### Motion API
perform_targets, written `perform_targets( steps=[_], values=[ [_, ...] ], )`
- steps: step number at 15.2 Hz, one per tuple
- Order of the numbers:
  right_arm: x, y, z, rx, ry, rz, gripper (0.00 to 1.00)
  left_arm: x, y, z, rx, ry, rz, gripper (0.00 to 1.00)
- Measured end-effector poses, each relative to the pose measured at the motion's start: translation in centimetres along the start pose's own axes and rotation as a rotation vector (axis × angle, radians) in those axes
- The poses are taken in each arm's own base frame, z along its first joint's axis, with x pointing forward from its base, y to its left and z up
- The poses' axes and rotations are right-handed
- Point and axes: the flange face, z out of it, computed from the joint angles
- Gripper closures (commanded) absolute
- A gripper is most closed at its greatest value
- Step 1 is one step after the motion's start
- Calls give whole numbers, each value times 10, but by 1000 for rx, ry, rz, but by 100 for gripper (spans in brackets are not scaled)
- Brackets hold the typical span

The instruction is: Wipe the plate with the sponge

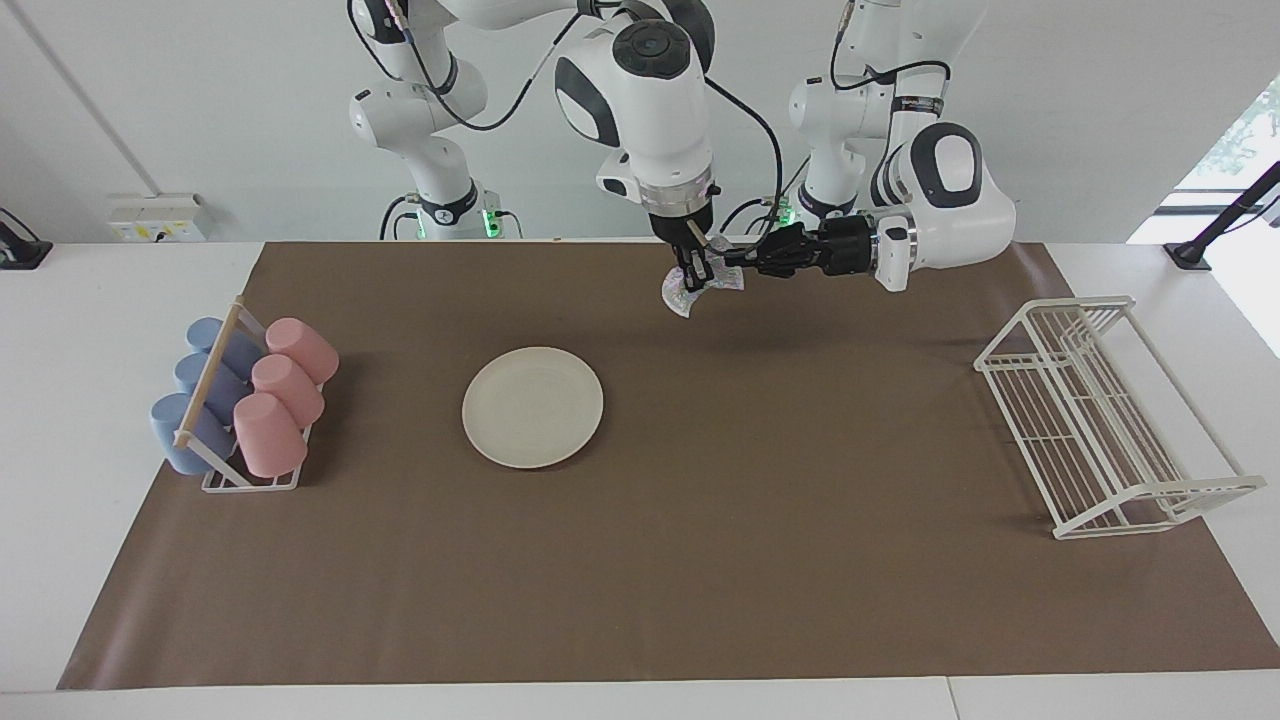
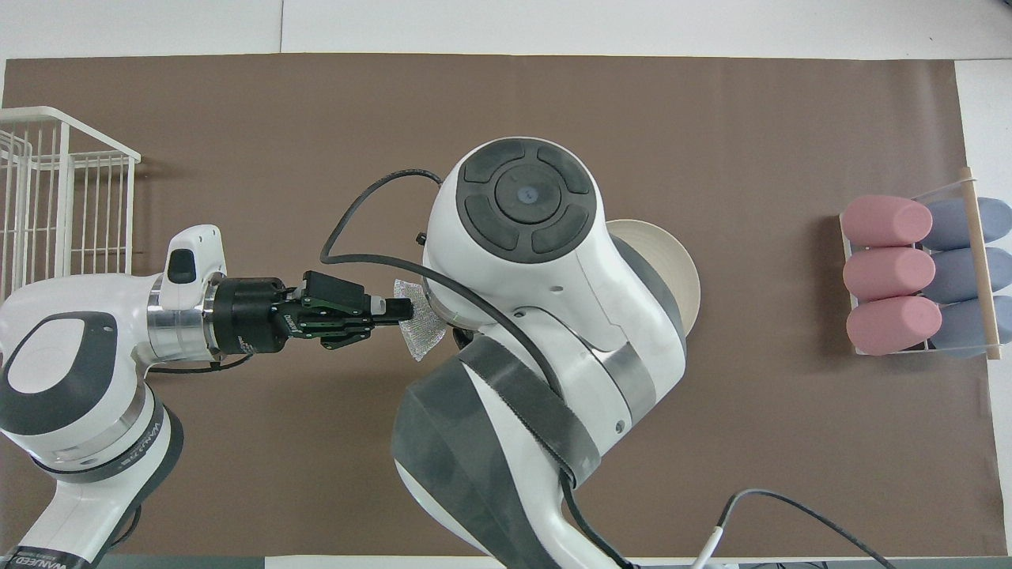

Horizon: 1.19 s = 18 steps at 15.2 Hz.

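- The sponge [image 1: 692,284] is held up in the air over the brown mat [image 1: 700,560], near the middle of it, with both grippers at it.
- The right gripper [image 1: 697,268] is pointed straight down, and its fingers are seen in the facing view closed on the sponge's upper part; in the overhead view this gripper is hidden under its own arm.
- The left gripper [image 2: 395,310] is laid level, and its fingers are seen in the overhead view pressed together on the sponge's edge [image 2: 419,324].
- The sponge is shown as a small crumpled pad, silvery-white with pinkish flecks and a mesh-like surface.
- The plate [image 1: 533,407] is seen whole only in the facing view: round, cream-white, flat on the mat, well apart from the sponge, farther from the robots than it and toward the right arm's end of the table.
- In the overhead view only a crescent of the plate [image 2: 672,276] is left uncovered by the right arm.
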Motion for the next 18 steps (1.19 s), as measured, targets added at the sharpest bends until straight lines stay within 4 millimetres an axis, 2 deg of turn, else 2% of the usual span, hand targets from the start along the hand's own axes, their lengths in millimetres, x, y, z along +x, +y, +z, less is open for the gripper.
perform_targets(
  steps=[2, 5, 8, 11, 15, 18],
  values=[
    [29, -6, -1, -27, 11, -114, 100, 0, 0, 0, 0, 1, 0, 0],
    [87, -17, -8, -65, 12, -266, 100, 2, 0, -1, 4, 16, 0, 0],
    [119, -18, -1, -77, 10, -351, 100, 5, -2, -3, 19, 46, 1, 0],
    [142, -11, 36, -9, 23, -314, 100, 8, -5, -6, 45, 78, 5, 0],
    [178, 21, 103, 87, 55, -228, 100, 11, -14, -13, 159, 106, 33, 0],
    [212, 44, 136, 147, 79, -178, 100, 16, -20, -23, 253, 137, 59, 0]
  ],
)
